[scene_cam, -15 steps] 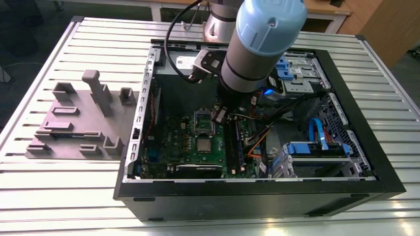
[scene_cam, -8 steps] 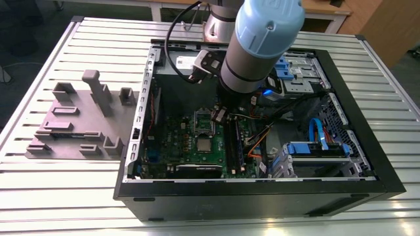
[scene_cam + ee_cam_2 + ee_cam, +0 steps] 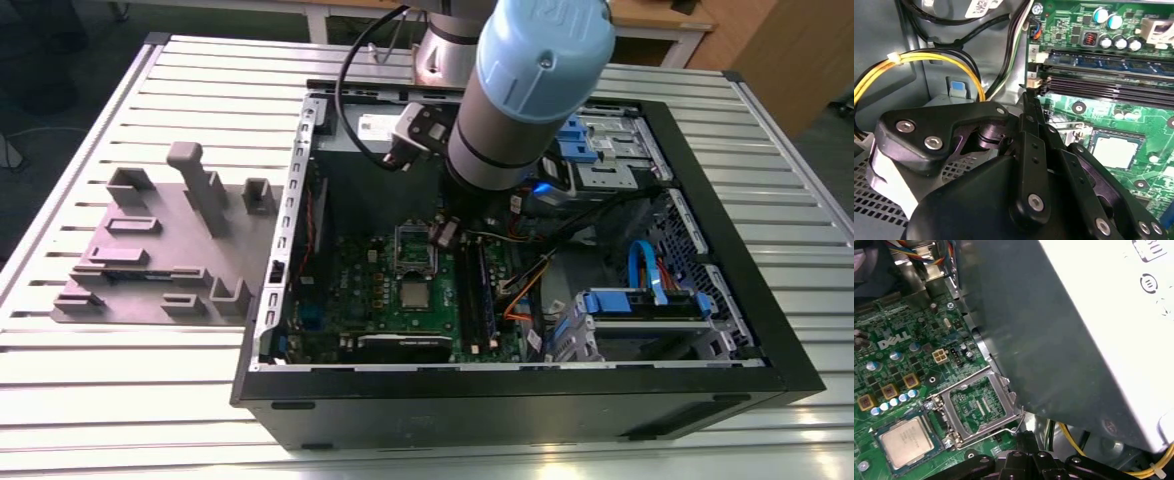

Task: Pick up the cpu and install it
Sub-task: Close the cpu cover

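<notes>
Sitting flat in its socket on the green motherboard [image 3: 400,300], the cpu [image 3: 416,295] is showing its silver-grey top with a thin pale rim; in the first wrist view the cpu [image 3: 903,441] is lying square in the socket, and in the second wrist view [image 3: 1115,151] it is doing the same. Just beside it, the metal socket frame [image 3: 979,407] is standing swung open on its hinge, exposing a bare patch of board inside its window, with a thin wire lever [image 3: 1013,427] running along its edge.

Hanging just over the hinged frame, on the far side of the cpu in the exterior view, the gripper [image 3: 443,232] is carrying nothing. In the second wrist view the gripper [image 3: 1030,97] is showing its two black fingers [image 3: 1029,115] pressed together into a narrow point, so it is looking clenched and empty.

Running beside the socket toward the exterior view's right, the memory slots [image 3: 481,295] are lying in parallel. Yellow cables [image 3: 929,62] are curving along the case wall. The large grey power-supply box [image 3: 1064,330] is filling the far end of the open computer case [image 3: 534,400]. The case is resting on a slatted metal desk [image 3: 134,400], and a grey fixture block [image 3: 167,250] is standing on the desk to the exterior view's left.
</notes>
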{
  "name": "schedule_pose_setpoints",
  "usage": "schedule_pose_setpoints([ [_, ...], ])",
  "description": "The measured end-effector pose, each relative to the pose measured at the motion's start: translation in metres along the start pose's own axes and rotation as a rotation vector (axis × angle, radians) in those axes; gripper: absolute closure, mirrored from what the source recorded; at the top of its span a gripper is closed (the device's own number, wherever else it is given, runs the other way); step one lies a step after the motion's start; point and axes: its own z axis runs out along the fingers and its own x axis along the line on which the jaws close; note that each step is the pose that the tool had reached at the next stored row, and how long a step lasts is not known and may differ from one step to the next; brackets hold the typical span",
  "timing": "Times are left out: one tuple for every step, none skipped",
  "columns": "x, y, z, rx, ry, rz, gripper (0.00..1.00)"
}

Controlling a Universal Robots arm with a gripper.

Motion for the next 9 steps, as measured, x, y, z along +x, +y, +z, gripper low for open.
schedule_pose_setpoints([
  [-0.0006,0.0003,0.0006,-0.0010,-0.0019,0.000,0.89],
  [-0.0011,0.0006,0.0011,-0.0017,-0.0034,0.000,0.89],
  [-0.0014,0.0007,0.0018,-0.0028,-0.0054,0.000,0.89],
  [-0.0015,0.0008,0.0020,-0.0038,-0.0072,0.000,0.89],
  [-0.0015,0.0008,0.0023,-0.0044,-0.0083,0.000,0.89],
  [-0.0014,0.0008,0.0026,-0.0048,-0.0090,0.000,0.89],
  [-0.0013,0.0010,0.0028,-0.0050,-0.0094,0.000,0.89],
  [-0.0011,0.0013,0.0030,-0.0050,-0.0095,0.000,0.89],
  [-0.0008,0.0019,0.0031,-0.0053,-0.0099,0.000,0.89],
])
